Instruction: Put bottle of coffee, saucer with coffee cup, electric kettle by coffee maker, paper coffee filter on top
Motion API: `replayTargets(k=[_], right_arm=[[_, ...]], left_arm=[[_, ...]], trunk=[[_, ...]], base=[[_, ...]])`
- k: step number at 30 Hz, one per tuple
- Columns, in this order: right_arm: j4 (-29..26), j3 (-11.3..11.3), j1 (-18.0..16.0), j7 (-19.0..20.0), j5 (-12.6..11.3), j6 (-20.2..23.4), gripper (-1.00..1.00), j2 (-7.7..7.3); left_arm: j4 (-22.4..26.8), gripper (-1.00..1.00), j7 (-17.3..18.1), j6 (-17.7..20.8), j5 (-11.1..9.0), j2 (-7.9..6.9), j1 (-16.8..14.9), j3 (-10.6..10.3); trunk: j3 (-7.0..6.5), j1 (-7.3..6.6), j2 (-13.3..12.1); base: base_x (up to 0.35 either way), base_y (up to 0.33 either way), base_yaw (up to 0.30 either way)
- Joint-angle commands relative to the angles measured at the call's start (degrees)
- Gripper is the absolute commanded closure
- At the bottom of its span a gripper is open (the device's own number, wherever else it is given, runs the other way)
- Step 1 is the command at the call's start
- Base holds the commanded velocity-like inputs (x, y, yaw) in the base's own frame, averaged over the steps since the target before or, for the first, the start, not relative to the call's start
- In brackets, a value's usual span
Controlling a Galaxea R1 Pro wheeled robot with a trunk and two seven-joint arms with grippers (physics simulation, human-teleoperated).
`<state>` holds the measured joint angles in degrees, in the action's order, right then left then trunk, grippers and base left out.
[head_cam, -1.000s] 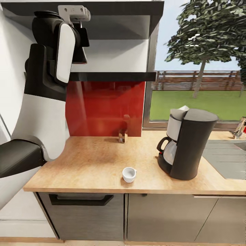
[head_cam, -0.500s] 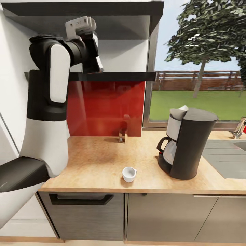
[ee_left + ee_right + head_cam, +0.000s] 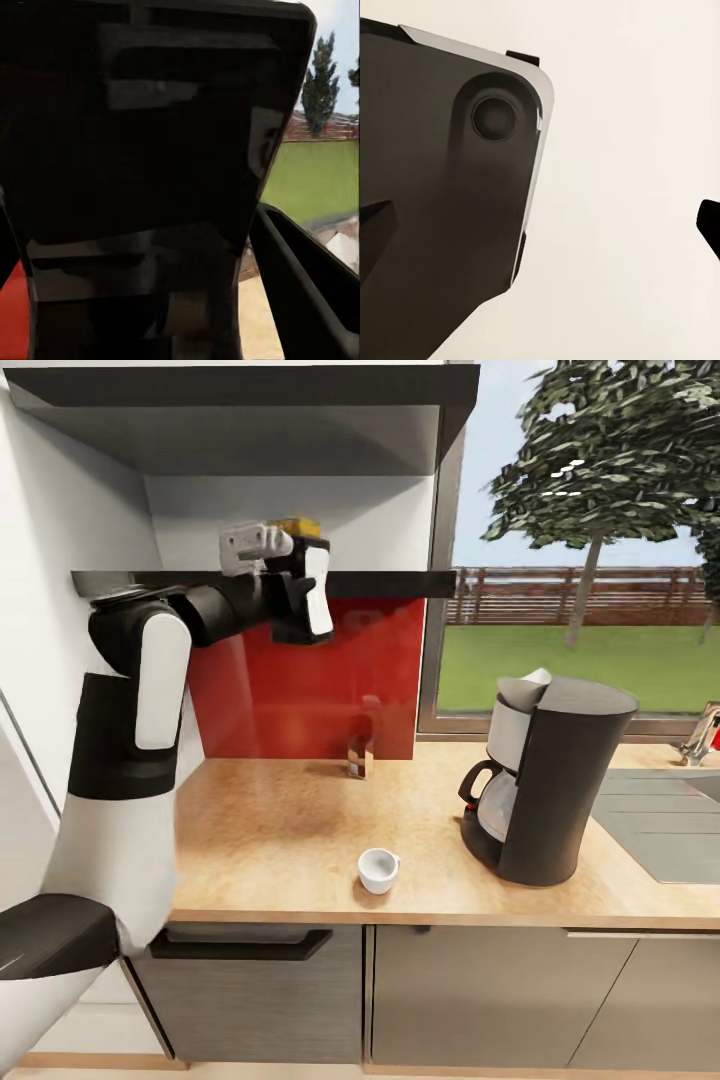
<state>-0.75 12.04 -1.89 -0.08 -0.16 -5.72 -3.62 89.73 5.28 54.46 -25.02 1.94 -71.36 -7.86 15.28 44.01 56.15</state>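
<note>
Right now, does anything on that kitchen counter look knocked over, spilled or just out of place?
Nothing is spilled or toppled. The coffee maker stands upright with a white filter peeking from its top. The one oddity: the white coffee cup sits directly on the wooden countertop, with no saucer under it. A small bottle stands by the red backsplash.

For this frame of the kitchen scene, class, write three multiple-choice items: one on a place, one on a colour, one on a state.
1. Where does the white coffee cup stand?
A. On the upper shelf
B. On the countertop, to the left of the coffee maker in the head view
C. On the window sill

2. What colour is the wall panel behind the counter?
A. Red
B. Blue
C. Green

3. How is the cup?
A. Upright, opening up
B. Upside down
C. On its side

Answers: 1 B, it sits on the wood near the front edge; 2 A, the panel under the shelf is red; 3 A, its open rim faces up.
</note>
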Motion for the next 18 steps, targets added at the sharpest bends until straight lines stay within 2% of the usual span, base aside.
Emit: replayTargets(k=[1, 3, 4, 6, 10, 15, 18], right_arm=[[-0.06, 0.27, -0.04, -0.01, -0.02, -0.17, -1.00, -0.03], [-0.15, 0.27, -0.05, -0.01, -0.02, -0.17, -1.00, -0.11], [-0.16, 0.27, -0.07, -0.01, -0.02, -0.17, -1.00, -0.12], [-0.22, 0.27, -0.13, -0.01, -0.02, -0.17, -1.00, -0.14], [-2.02, 0.27, -0.20, -0.01, 0.04, -0.14, -1.00, -0.24], [-3.50, 0.20, -0.21, -0.01, -0.04, -0.09, -1.00, -1.07], [-3.68, 0.18, -0.21, 0.03, -0.15, -0.08, -1.00, -1.25]], left_arm=[[0.15, 1.00, 4.17, -0.09, 0.67, -1.25, 1.43, 0.07], [0.27, 1.00, 11.29, -2.96, 0.67, -3.92, 5.21, 0.01], [0.29, 1.00, 12.86, -3.99, 0.69, -4.56, 6.24, 0.00], [0.33, 1.00, 17.99, -8.29, 0.78, -6.97, 10.00, -0.27], [0.25, 1.00, 21.29, -13.19, 1.03, -9.20, 15.55, -2.05], [0.05, 1.00, 22.03, -18.33, 1.36, -10.79, 20.15, -2.98], [-0.16, 1.00, 22.16, -22.91, 2.90, -12.10, 22.72, -4.87]], trunk=[[0.07, 0.00, 0.06], [0.07, 0.00, 0.06], [0.07, 0.00, 0.06], [0.07, 0.00, 0.06], [0.07, 0.00, 0.06], [0.07, 0.00, 0.06], [0.07, 0.00, 0.06]], base=[[0.000, 0.000, 0.000], [0.000, 0.000, 0.000], [0.000, 0.000, 0.000], [0.000, 0.000, 0.000], [0.000, 0.000, 0.000], [0.000, 0.000, 0.000], [0.000, 0.000, 0.000]])
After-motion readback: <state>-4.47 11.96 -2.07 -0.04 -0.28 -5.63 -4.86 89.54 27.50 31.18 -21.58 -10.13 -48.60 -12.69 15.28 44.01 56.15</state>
